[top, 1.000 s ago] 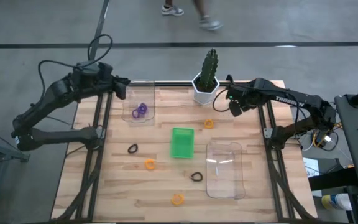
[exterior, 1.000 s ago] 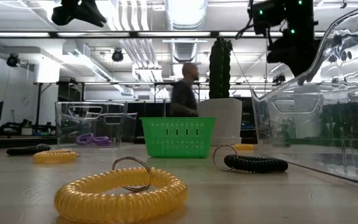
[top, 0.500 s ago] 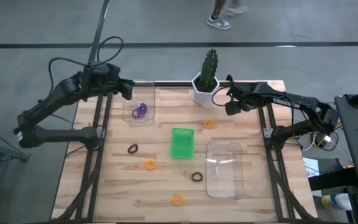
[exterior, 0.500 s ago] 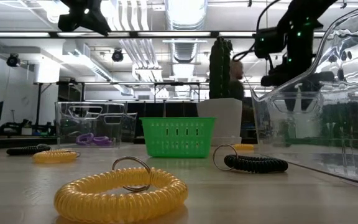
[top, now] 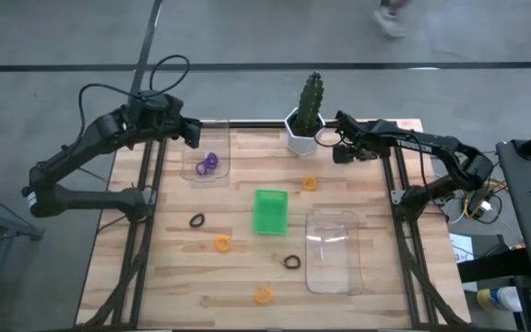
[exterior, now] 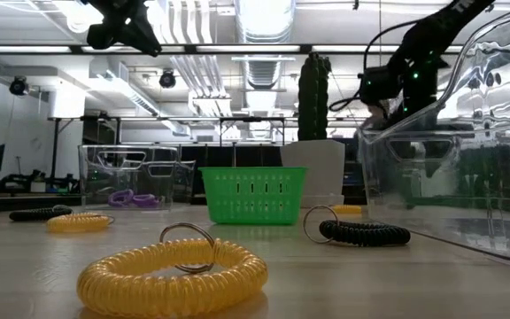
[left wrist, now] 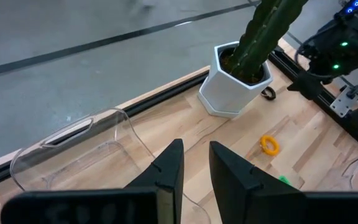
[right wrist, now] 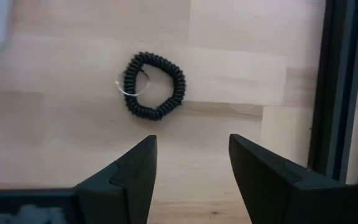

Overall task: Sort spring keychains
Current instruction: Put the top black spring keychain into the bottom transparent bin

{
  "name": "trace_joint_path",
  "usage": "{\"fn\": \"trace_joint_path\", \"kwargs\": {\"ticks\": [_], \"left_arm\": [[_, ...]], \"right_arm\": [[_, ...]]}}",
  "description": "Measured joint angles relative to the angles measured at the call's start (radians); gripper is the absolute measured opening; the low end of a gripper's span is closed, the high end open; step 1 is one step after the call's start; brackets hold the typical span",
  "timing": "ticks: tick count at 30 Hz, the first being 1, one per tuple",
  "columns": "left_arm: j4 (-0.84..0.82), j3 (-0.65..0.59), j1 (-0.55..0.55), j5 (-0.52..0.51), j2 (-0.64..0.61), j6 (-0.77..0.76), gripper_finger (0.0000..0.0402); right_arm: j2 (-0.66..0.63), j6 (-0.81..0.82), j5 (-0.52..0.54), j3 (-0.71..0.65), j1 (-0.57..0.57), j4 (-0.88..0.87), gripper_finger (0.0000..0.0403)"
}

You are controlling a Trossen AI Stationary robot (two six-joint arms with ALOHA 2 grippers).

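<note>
On the wooden table (top: 247,277) your right gripper (right wrist: 191,168) hangs spread above a black spring keychain (right wrist: 153,85) beside the cactus pot (top: 303,132) (lined up, I'd judge, for a grab); your left gripper (left wrist: 194,168), narrowly parted and empty, waits over the clear tray (top: 206,168)

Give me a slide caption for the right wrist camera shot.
Right claw open above a black spring keychain lying on the wooden table.

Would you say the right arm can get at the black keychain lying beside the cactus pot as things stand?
Probably yes: the right gripper hangs open over the black keychain on bare wood, nothing between them. The cactus pot and the table's black rail stand close but aside.
</note>
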Motion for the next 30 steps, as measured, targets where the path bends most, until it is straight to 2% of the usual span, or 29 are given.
{"fn": "trace_joint_path", "kwargs": {"ticks": [12, 30], "left_arm": [[0.000, 0.000, 0.000, 0.000, 0.000, 0.000, 0.0069], [-0.001, 0.000, 0.000, 0.000, 0.000, -0.001, 0.0069]], "right_arm": [[0.159, 0.018, -0.038, 0.055, -0.047, 0.025, 0.0196], [0.276, 0.022, -0.015, 0.070, -0.045, 0.030, 0.0196]]}}
